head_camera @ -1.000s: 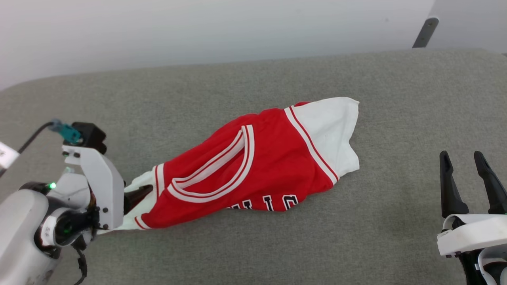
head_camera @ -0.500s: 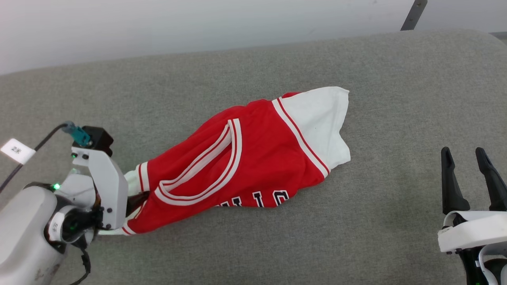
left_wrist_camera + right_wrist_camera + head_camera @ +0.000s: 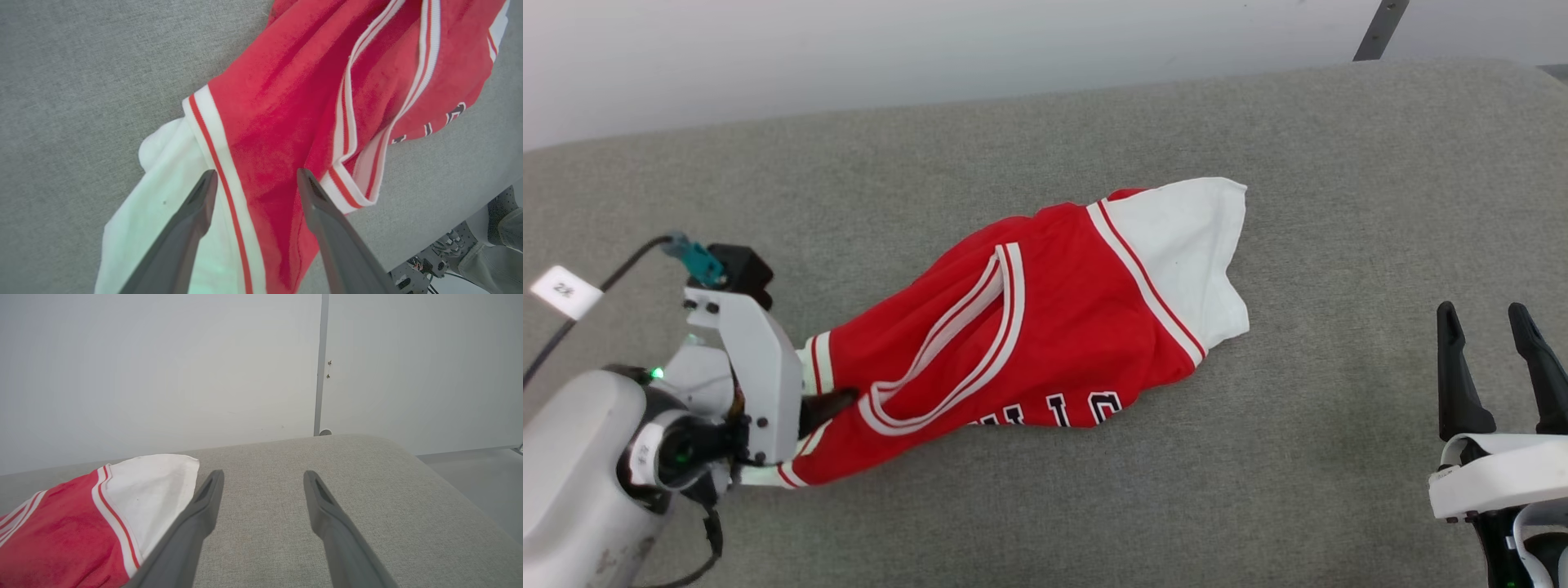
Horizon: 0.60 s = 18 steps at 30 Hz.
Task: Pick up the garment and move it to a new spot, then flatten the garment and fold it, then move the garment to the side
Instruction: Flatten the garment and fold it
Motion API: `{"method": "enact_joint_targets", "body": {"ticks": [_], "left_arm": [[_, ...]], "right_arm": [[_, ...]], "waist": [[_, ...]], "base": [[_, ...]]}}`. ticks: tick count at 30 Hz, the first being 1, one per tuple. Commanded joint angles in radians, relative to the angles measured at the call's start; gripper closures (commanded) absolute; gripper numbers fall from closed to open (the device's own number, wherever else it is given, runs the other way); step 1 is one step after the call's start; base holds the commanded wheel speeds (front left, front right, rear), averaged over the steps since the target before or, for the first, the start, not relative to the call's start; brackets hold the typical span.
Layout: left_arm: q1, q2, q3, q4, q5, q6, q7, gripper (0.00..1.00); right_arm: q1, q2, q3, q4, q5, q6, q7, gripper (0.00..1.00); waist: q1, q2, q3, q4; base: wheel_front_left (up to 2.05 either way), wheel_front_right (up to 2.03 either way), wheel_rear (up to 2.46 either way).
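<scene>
The garment [image 3: 1045, 327] is a red jersey shirt with white sleeves and striped trim. It lies bunched in a long diagonal heap on the grey padded surface [image 3: 1339, 204], with black-and-white lettering showing at its lower edge. My left gripper [image 3: 829, 404] is at the garment's lower left end. In the left wrist view this gripper [image 3: 256, 179] is open, its fingers straddling the striped seam between the white sleeve and the red body of the garment [image 3: 286, 94]. My right gripper [image 3: 1490, 351] stands open at the lower right, well away from the cloth. In the right wrist view the right gripper [image 3: 263, 477] is over bare surface, with the garment [image 3: 61, 531] to its left.
A white wall backs the padded surface, and a dark bar [image 3: 1376, 28] stands at its far right corner. A cable with a white tag [image 3: 560, 291] runs from my left wrist. The surface's rounded right edge [image 3: 449, 490] drops to the floor.
The head camera shifted early on. My left gripper has edged farther onto the garment's lower left end, still open. The right gripper has kept still.
</scene>
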<state>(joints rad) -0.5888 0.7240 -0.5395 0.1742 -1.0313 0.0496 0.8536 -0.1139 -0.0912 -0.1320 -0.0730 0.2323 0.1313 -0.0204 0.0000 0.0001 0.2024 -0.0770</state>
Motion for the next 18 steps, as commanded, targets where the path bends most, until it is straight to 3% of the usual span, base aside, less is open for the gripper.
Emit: {"method": "enact_joint_targets", "body": {"ticks": [1,18], "left_arm": [[0.013,0.001,-0.003,-0.013,-0.008,0.005,0.011,0.00],[0.063,-0.003,0.021,-0.145,-0.110,0.069,0.090,0.00]], "right_arm": [[-0.004,0.000,-0.005,-0.001,-0.004,-0.001,0.001,0.00],[-0.008,-0.001,-0.008,0.001,-0.007,-0.001,0.003,0.00]], "waist": [[0.0000,-0.0001,0.000,0.003],[0.0000,-0.0001,0.012,0.008]], "base": [[0.00,0.00,0.00],[0.00,0.00,0.00]]}}
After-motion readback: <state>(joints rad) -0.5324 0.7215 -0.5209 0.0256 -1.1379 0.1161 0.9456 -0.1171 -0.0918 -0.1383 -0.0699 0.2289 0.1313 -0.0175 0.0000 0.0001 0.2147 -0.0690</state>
